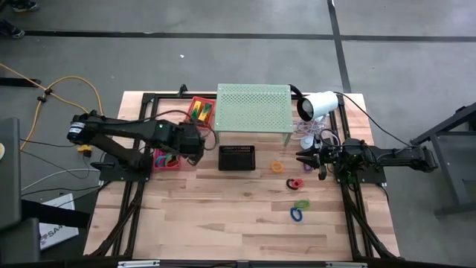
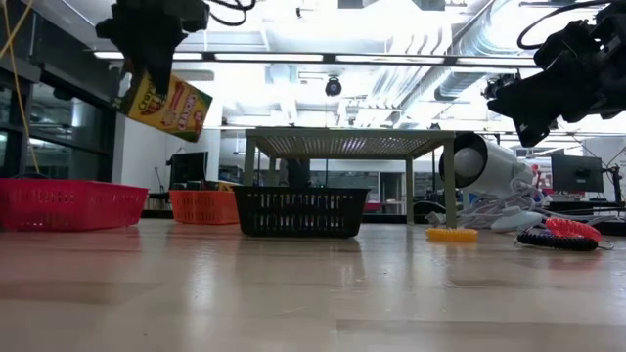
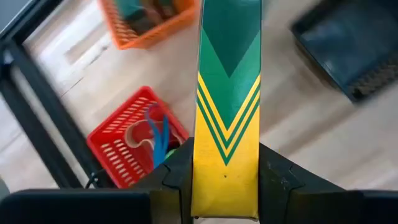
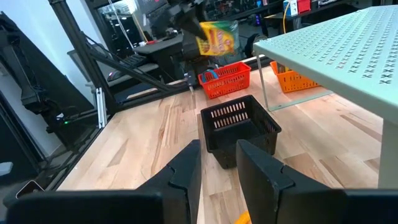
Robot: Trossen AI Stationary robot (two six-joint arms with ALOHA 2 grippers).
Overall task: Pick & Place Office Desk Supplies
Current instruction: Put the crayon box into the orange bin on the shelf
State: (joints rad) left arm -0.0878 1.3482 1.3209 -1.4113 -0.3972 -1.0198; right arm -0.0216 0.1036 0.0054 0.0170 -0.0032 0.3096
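My left gripper [image 3: 225,186] is shut on a yellow-and-green crayon box [image 3: 227,93] and holds it high above the table, near the red basket [image 1: 165,159]. The low view shows the box [image 2: 166,103] tilted under the gripper. An orange basket [image 1: 199,110] holds more yellow-and-green pieces. Orange [image 1: 277,167], red [image 1: 294,183], green [image 1: 301,203] and blue [image 1: 297,215] loops lie on the table to the right. My right gripper [image 4: 217,168] waits at the right edge, fingers apart, holding nothing. My left gripper pinches the box between its two fingers [image 3: 177,177], one on each long edge near the yellow end [image 3: 200,180]. The fingers slant down from above and lie along the box. The box juts out past the fingertips, tilted and clear of the table.
A black basket [image 1: 236,158] stands at mid-table in front of the pale-green perforated shelf [image 1: 253,108]. A white lamp-like device [image 1: 318,104] with cables lies at the far right. The red basket [image 3: 124,149] holds blue and tan bands. Bare wood spreads along the near side.
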